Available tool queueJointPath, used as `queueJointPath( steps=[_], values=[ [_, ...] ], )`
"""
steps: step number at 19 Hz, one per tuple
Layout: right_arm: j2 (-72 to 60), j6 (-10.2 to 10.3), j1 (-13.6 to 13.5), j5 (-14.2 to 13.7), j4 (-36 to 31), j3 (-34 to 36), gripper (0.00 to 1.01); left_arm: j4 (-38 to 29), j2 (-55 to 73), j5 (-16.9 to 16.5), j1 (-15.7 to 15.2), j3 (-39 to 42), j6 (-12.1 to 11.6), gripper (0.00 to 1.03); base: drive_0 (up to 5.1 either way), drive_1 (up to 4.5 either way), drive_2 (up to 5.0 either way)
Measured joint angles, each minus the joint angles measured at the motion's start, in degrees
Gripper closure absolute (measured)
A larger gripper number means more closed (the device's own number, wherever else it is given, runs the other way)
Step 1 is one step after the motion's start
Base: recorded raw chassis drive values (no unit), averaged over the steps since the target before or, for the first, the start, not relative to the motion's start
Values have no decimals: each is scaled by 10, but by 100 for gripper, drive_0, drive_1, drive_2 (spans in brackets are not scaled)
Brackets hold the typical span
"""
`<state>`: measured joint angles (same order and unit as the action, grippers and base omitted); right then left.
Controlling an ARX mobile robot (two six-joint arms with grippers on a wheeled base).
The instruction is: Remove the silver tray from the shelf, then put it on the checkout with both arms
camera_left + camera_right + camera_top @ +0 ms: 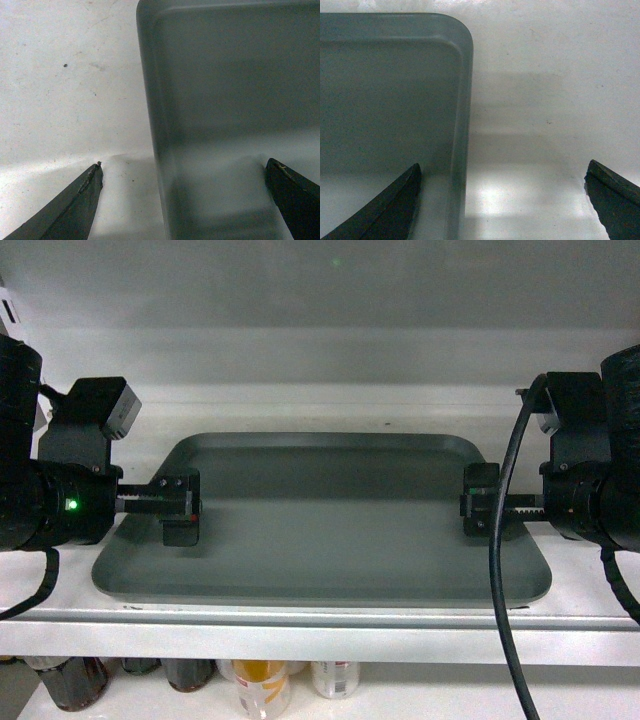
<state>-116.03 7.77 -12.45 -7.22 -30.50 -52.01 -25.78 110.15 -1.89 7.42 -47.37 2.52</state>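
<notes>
The silver tray (320, 530) lies flat on the white shelf (320, 628), its long side facing me. My left gripper (150, 508) hangs open over the tray's left rim. In the left wrist view the left gripper (184, 162) has one finger (75, 205) above the bare shelf (65, 90) and the other above the tray (230, 90). My right gripper (510, 508) is open astride the right rim. In the right wrist view the right gripper (504, 164) has one finger (395, 205) over the tray (385, 85), the other over the shelf (550, 75). The checkout is out of view.
A pale back panel (320, 350) rises behind the shelf. Several bottles and cans (260, 685) stand on a lower board under the front lip. A thick black cable (505, 570) hangs from the right arm across the tray's right end.
</notes>
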Motion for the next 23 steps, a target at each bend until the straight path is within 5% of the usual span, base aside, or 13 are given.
queueJointPath(
  steps=[4,15,18,23],
  values=[
    [0,1,-3,0,-2,0,10,-3,0,3,0,0,0,8,0,0,0],
    [-5,11,-20,-4,-17,0,98,-26,0,17,3,8,-2,96,0,0,0],
    [-5,21,-18,-5,-20,1,98,-30,0,15,3,9,21,100,0,0,0],
    [-5,22,-18,-10,-29,7,98,-40,0,22,13,12,25,100,0,0,0]
  ],
)
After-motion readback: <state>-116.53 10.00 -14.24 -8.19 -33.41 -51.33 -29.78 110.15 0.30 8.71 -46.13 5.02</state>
